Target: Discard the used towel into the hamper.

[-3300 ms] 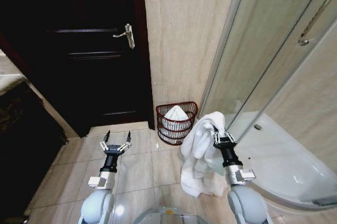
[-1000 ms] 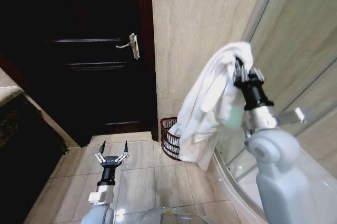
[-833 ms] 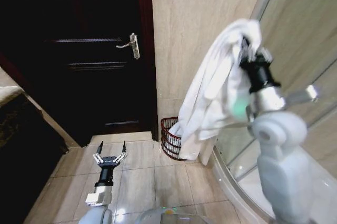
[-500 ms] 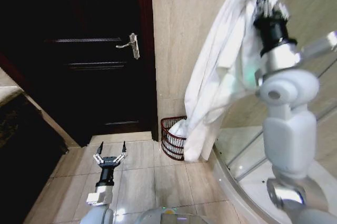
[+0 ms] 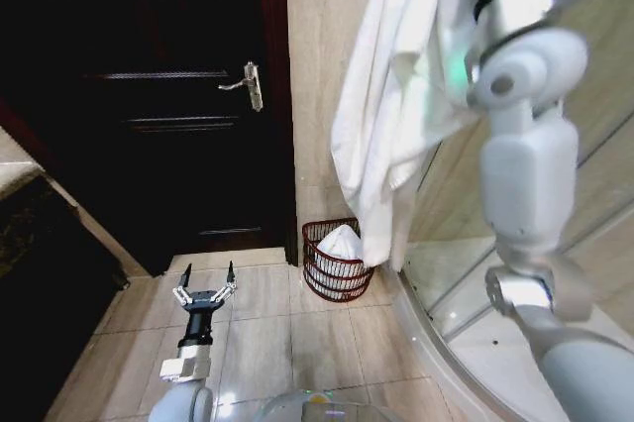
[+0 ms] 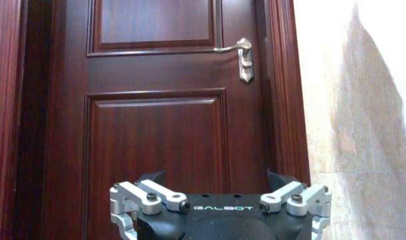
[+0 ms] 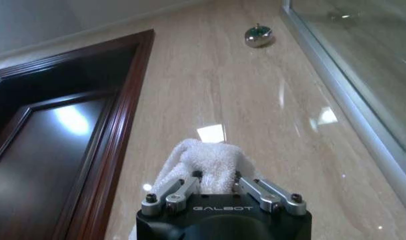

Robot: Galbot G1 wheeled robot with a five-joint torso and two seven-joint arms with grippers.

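A large white towel (image 5: 391, 95) hangs from my raised right gripper (image 7: 214, 176), which is shut on its bunched top end (image 7: 203, 157) high against the beige wall. The towel's lower hem dangles just above and to the right of the hamper (image 5: 337, 262), a small round reddish-brown wire basket on the floor in the corner beside the door. Another white cloth (image 5: 340, 242) lies inside the hamper. My left gripper (image 5: 204, 290) is held low over the floor tiles, left of the hamper, open and with nothing in it.
A dark wooden door (image 5: 168, 115) with a metal handle (image 5: 250, 83) stands left of the hamper. The glass shower enclosure (image 5: 594, 174) and its curved base (image 5: 436, 313) lie to the right. A dark cabinet (image 5: 30, 273) borders the left.
My right arm has gone up with the towel, so the cloth now hangs higher and its hem has cleared the hamper's rim. The left arm has stayed put.
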